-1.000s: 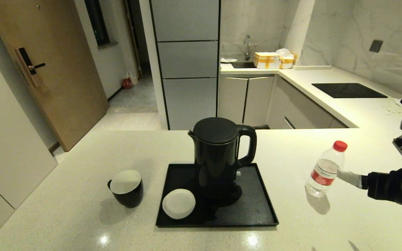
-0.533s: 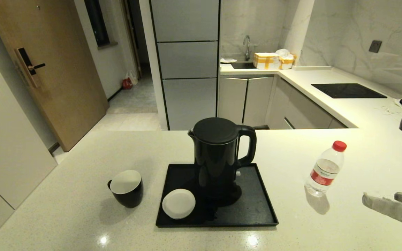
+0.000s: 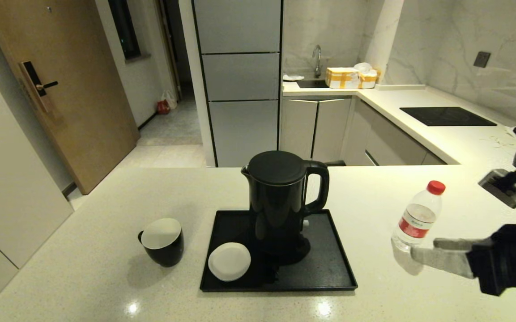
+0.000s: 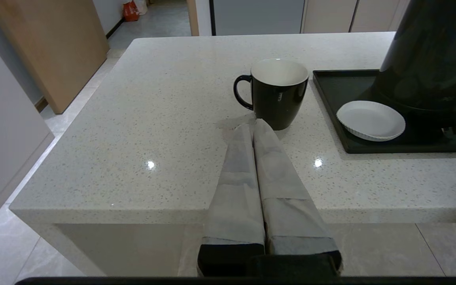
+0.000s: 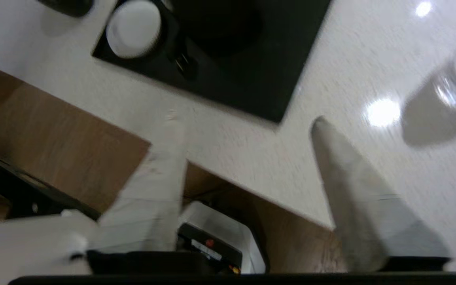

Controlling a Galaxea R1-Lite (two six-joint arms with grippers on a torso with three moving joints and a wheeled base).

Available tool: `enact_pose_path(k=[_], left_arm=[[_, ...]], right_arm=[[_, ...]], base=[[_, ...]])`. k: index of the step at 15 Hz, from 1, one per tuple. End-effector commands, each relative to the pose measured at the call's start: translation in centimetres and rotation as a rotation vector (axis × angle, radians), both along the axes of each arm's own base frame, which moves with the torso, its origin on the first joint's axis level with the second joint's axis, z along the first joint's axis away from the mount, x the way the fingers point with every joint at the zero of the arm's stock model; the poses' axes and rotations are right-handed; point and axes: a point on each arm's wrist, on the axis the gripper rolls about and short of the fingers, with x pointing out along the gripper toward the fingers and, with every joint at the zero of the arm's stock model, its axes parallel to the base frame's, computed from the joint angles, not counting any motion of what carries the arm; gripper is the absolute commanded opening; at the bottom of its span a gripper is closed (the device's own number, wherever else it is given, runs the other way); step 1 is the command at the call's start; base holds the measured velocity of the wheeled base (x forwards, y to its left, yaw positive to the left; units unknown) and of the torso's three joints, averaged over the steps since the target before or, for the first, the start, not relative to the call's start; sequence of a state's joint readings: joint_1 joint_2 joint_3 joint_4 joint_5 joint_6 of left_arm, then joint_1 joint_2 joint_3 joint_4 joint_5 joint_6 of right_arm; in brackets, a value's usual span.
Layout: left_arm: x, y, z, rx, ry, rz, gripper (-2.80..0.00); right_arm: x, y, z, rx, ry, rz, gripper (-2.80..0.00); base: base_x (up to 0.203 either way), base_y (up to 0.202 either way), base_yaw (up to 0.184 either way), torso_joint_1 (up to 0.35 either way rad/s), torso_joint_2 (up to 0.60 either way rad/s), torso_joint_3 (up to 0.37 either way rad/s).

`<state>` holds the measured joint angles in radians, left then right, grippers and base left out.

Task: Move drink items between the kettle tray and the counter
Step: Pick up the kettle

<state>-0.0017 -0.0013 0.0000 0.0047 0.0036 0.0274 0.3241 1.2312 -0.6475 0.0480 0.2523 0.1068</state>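
Water bottle (image 3: pixel 418 216) stands upright on the counter (image 3: pixel 83 268), well right of the kettle tray (image 3: pixel 329 273). Your right gripper (image 3: pixel 423 251) pulled away half a sec ago, now it's high above the counter, clear of the bottle, fingers wide apart, gripping nothing. You're moving it toward the kettle tray.

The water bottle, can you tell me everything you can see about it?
The bottle is small and made of clear plastic, with a red cap on top and a red and white label around its middle. It stands upright on the pale speckled counter, to the right of the black tray and apart from it. Its cap is on. The right gripper, fingers open, is high above the counter, clear of the bottle.
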Motion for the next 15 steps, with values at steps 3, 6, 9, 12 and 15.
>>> enact_pose_path(k=[3, 6, 9, 12, 15], left_arm=[[0.0, 0.0, 0.0, 0.0, 0.0, 0.001, -2.8], [0.0, 0.0, 0.0, 0.0, -0.002, 0.001, -2.8], [0.0, 0.0, 0.0, 0.0, 0.0, 0.001, -2.8], [0.0, 0.0, 0.0, 0.0, 0.0, 0.0, -2.8], [0.0, 0.0, 0.0, 0.0, 0.0, 0.0, -2.8]], right_arm=[[6.7, 3.8, -3.0, -0.063, 0.107, 0.009, -2.8], [10.1, 5.5, -4.2, -0.065, 0.067, -0.025, -2.8], [12.7, 6.5, -5.7, -0.089, 0.055, -0.067, -2.8], [14.9, 7.3, -6.7, -0.093, 0.055, -0.08, -2.8], [15.9, 7.7, -6.9, -0.086, 0.021, -0.101, 0.0]], base=[[0.0, 0.0, 0.0, 0.0, 0.0, 0.0], [0.0, 0.0, 0.0, 0.0, 0.0, 0.0], [0.0, 0.0, 0.0, 0.0, 0.0, 0.0], [0.0, 0.0, 0.0, 0.0, 0.0, 0.0], [0.0, 0.0, 0.0, 0.0, 0.0, 0.0]])
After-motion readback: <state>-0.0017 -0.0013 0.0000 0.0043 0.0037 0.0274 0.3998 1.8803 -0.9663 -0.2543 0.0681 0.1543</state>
